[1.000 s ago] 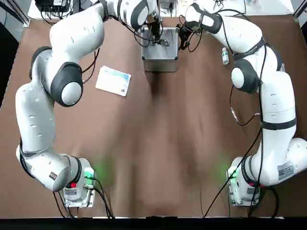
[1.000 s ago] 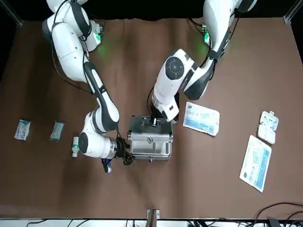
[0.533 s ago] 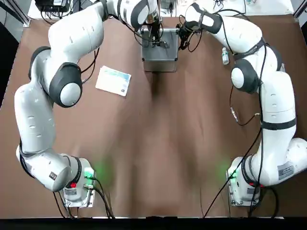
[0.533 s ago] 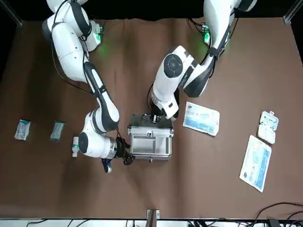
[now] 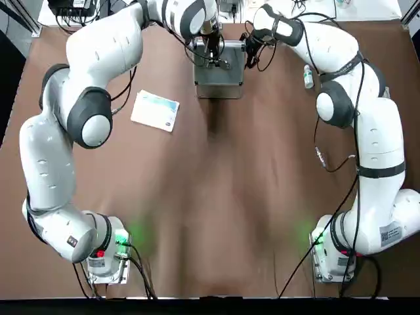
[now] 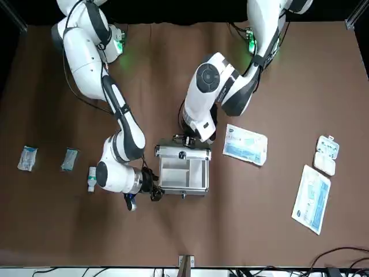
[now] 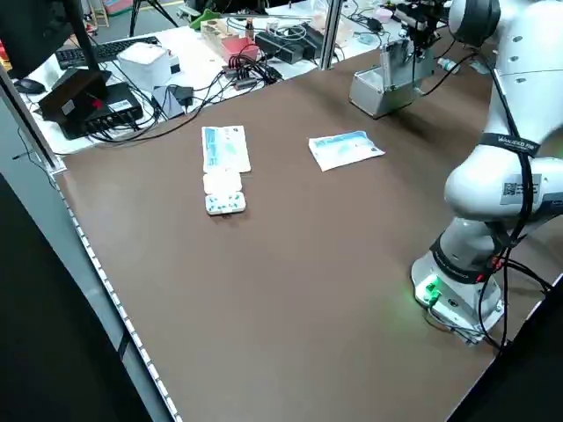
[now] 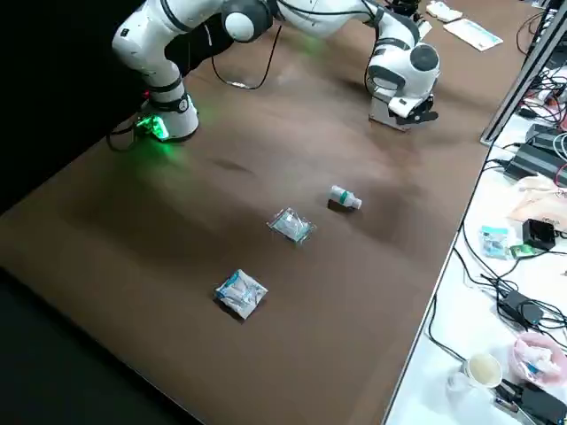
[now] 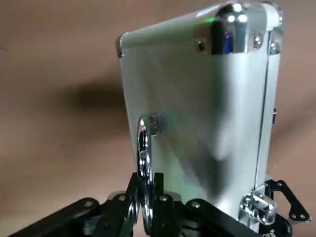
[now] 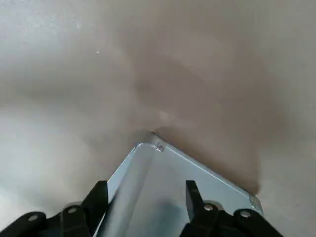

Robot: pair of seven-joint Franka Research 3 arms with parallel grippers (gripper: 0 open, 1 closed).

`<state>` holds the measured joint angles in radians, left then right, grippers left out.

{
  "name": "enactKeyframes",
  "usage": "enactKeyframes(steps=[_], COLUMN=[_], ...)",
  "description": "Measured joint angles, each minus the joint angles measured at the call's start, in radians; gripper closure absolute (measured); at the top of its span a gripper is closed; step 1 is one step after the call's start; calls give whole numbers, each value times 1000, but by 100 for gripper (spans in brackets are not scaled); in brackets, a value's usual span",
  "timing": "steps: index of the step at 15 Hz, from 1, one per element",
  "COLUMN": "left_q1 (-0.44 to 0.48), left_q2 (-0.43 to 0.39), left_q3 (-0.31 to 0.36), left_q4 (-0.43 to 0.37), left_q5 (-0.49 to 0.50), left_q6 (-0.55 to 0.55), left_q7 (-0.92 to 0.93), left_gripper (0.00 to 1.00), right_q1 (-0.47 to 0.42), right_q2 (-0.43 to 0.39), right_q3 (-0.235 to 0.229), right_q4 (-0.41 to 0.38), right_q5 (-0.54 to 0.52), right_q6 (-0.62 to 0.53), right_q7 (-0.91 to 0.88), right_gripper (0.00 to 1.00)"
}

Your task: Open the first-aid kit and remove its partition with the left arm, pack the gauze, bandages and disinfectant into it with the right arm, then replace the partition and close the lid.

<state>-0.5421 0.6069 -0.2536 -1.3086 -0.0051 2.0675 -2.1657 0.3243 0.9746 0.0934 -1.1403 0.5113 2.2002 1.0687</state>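
Front view, lid (image 6: 183,154) raised upright above the case's pale interior, left gripper (image 9: 144,197) clamped on its handle (image 9: 143,148), right gripper (image 10: 143,197) spread against the case (image 6: 183,180) side, disinfectant (image 6: 91,179) beside it.

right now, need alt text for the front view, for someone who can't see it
The left gripper holds the handle of the lid, swung up so the silver first-aid case shows its pale partition. The right gripper is at the case's side. On the brown table lie a white-and-blue packet, the disinfectant and small wrapped packs.
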Motion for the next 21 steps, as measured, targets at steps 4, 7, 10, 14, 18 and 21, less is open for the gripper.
enactKeyframes(steps=[4,7,10,14,18,21], left_q1=[-8,-13,-18,-25,-33,-42], left_q2=[-2,-3,-3,-3,-5,-9], left_q3=[2,4,8,12,16,18], left_q4=[0,-1,-1,-1,-3,-10], left_q5=[0,0,0,2,5,12], left_q6=[-23,-28,-30,-37,-43,-57], left_q7=[-16,-23,-24,-32,-35,-56], left_gripper=[87,87,87,87,86,86], right_q1=[0,0,0,0,0,0], right_q2=[0,0,0,0,0,0], right_q3=[0,0,0,-1,-1,-1], right_q4=[0,1,2,2,3,3], right_q5=[0,0,0,0,0,0], right_q6=[-1,-4,-7,-10,-12,-13], right_q7=[0,0,0,1,1,1], right_gripper=[30,30,30,30,30,30])
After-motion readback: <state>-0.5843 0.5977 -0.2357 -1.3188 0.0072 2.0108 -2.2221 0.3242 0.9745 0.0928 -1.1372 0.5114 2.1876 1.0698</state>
